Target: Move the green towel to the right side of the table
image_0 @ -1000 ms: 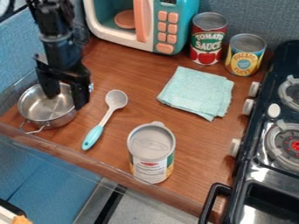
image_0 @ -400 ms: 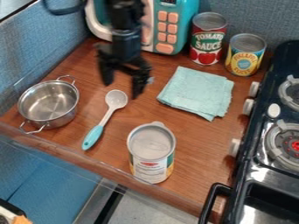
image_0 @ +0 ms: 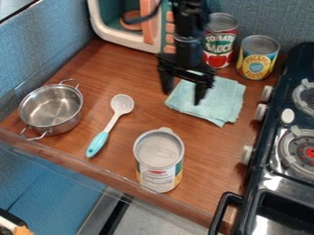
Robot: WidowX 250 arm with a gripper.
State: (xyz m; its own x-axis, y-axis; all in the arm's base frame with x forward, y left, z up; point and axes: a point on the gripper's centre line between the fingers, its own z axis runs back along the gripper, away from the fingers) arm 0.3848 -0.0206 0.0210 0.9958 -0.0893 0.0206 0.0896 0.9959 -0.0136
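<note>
The black gripper (image_0: 182, 95) hangs from the top over the left part of the towel, its two fingers apart with no object between them. Folded and pale green-blue, the towel (image_0: 221, 102) lies on the brown wooden table (image_0: 202, 153), right of centre and left of the stove. The gripper hides part of its upper left area. Whether the fingertips touch the cloth I cannot tell.
A metal pot (image_0: 51, 110) stands at left, beside a spoon (image_0: 107, 131). One can (image_0: 159, 158) is near the front edge; two more (image_0: 220, 41) (image_0: 257, 57) stand behind the towel. A toy microwave (image_0: 126, 25) is at the back, a stove (image_0: 291, 137) at right.
The gripper has moved right, from over the pot, past the spoon, to the towel's left part. The towel and the other objects have kept their places.
</note>
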